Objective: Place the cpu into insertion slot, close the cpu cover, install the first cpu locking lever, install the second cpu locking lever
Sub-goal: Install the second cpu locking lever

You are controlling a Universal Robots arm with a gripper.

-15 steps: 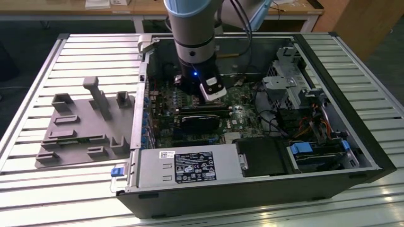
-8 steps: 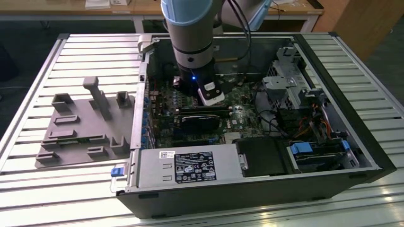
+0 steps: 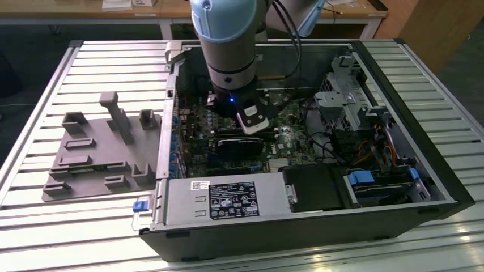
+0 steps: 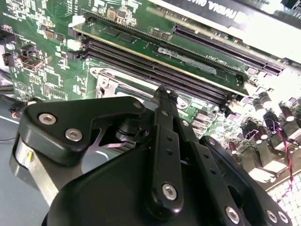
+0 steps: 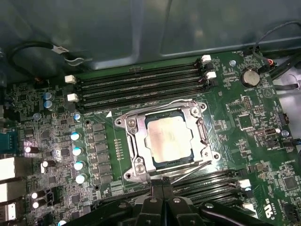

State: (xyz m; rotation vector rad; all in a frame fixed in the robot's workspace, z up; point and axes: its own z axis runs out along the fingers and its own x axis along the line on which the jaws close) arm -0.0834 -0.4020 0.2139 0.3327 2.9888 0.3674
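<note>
— Black hand (image 5: 162, 200) links fill the frame's bottom edge in the first wrist view; how do its fingers stand?

— Pressed together, holding nothing.

— And the cpu (image 5: 168, 141)?

— Centre of the frame, seated in the insertion slot (image 5: 155, 165), pale face up. The cpu cover (image 5: 133, 141) lies closed around it.

— And from outside?

— In the exterior view the arm (image 3: 229, 51) reaches down from top centre into the open computer case (image 3: 423, 170) on the slatted table (image 3: 76, 226).
</note>
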